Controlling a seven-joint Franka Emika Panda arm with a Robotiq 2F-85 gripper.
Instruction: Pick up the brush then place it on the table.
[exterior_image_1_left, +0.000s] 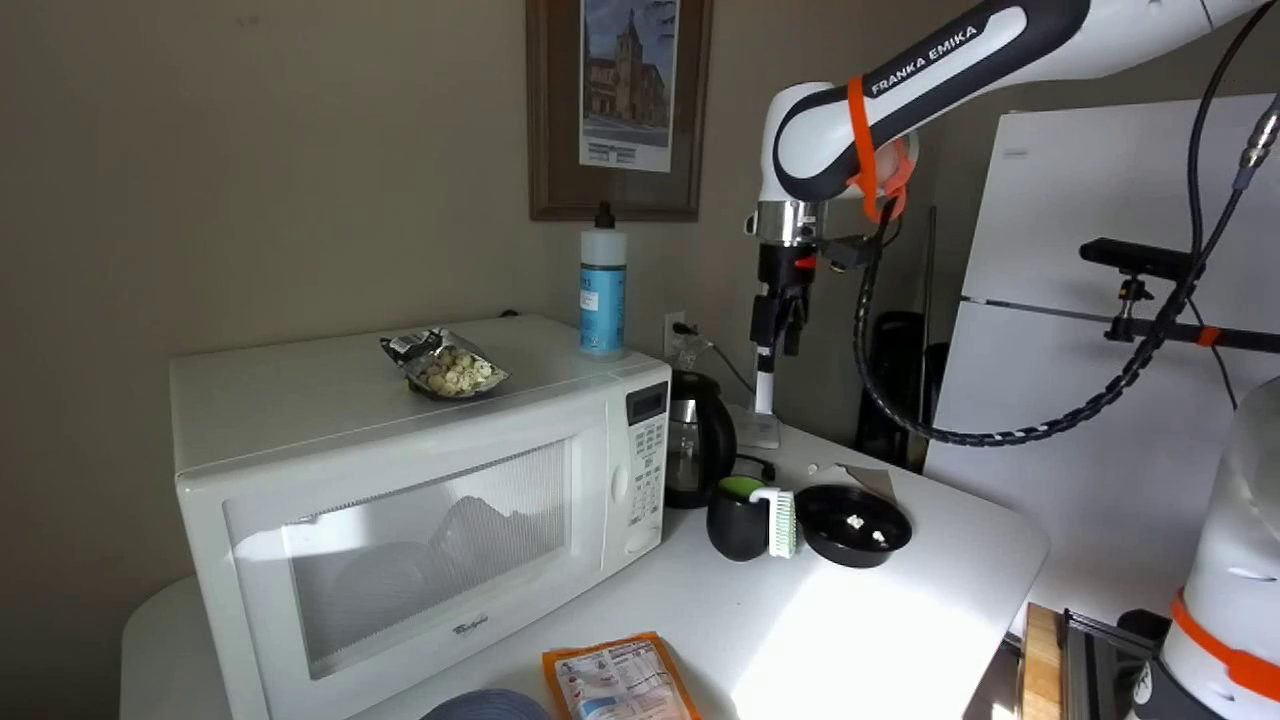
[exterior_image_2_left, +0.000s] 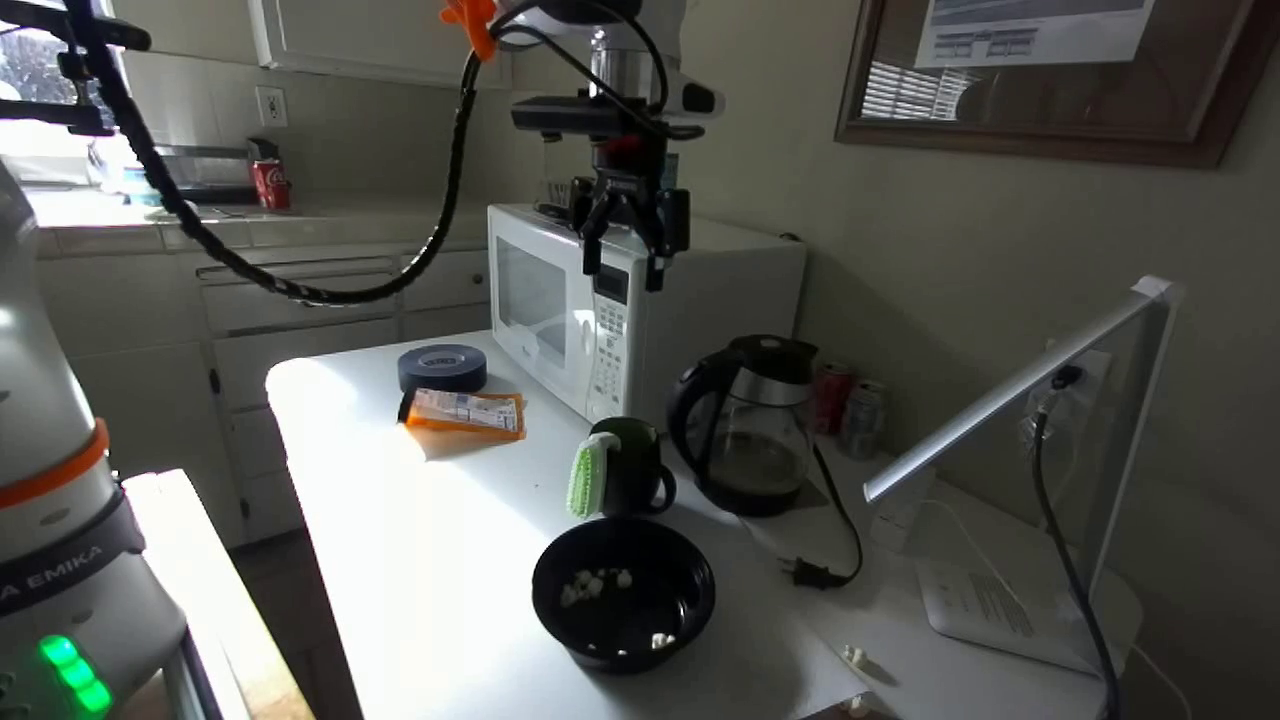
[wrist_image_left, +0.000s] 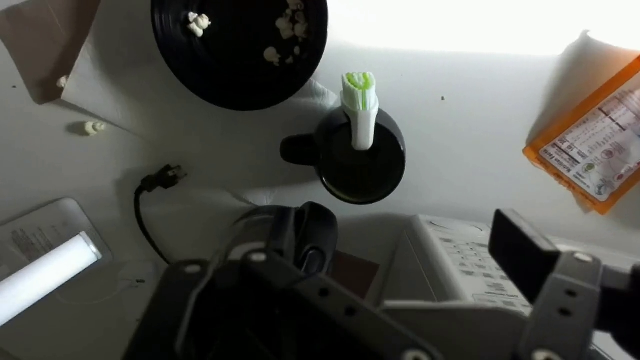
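Observation:
The brush (exterior_image_1_left: 782, 523) is pale with whitish-green bristles. It hangs over the rim of the dark cup (exterior_image_1_left: 735, 525), its bristled head outside against the cup's side. It also shows in an exterior view (exterior_image_2_left: 588, 475) and in the wrist view (wrist_image_left: 363, 115), where its handle end reaches over the cup's mouth. The cup stands on the white table (exterior_image_1_left: 700, 600). My gripper (exterior_image_2_left: 623, 270) is high above the table and well apart from the brush, also seen in an exterior view (exterior_image_1_left: 778, 345). In the wrist view its fingers (wrist_image_left: 400, 245) are wide apart with nothing between them.
A black bowl (exterior_image_2_left: 650, 590) with popcorn stands close beside the cup. A kettle (exterior_image_2_left: 755, 440) and the white microwave (exterior_image_1_left: 400, 560) stand behind it. A bottle (exterior_image_1_left: 602, 300) stands on the microwave. An orange packet (exterior_image_2_left: 465, 412), a tape roll (exterior_image_2_left: 442, 370) and a lamp (exterior_image_2_left: 1010, 400) are around.

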